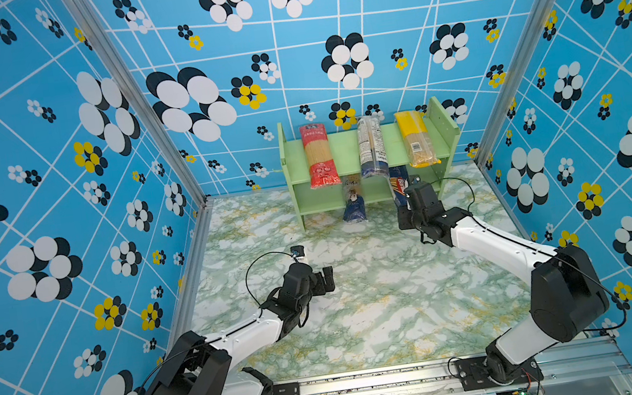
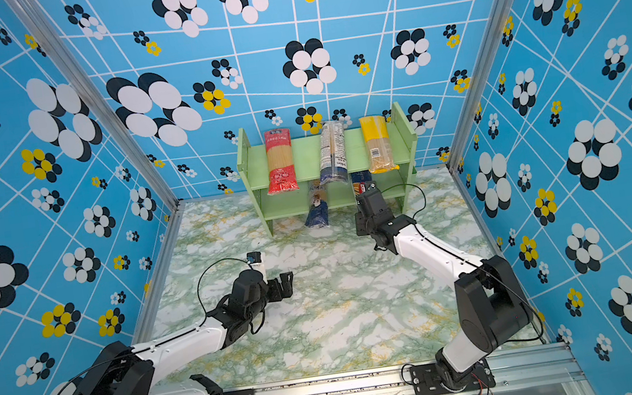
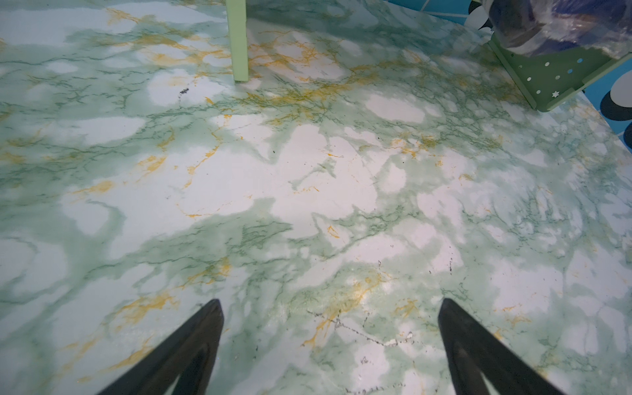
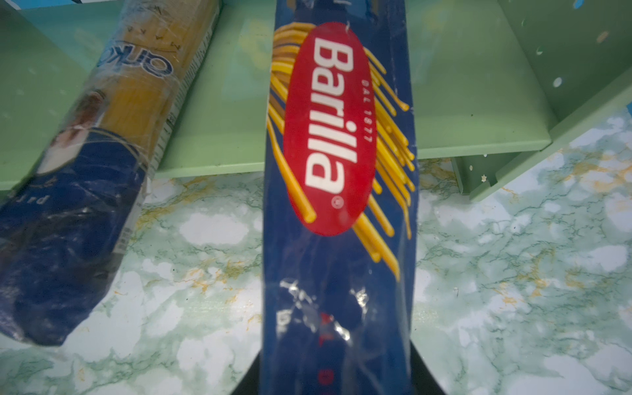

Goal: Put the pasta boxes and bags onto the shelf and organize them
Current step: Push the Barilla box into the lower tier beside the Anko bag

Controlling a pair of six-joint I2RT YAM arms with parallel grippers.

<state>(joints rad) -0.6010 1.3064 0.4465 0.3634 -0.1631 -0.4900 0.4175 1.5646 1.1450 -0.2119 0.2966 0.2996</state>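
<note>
Four bags (image 1: 318,155) are shelved on the green shelf (image 1: 345,148); the Barilla box (image 4: 338,205), clamped in the right jaws, is judged partly inserted; the left jaws are spread wide, empty.

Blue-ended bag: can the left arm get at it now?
Probably yes: the left pincer is open and empty, only bare table lies between it and the blue-ended bag, whose end overhangs the shelf front.
</note>
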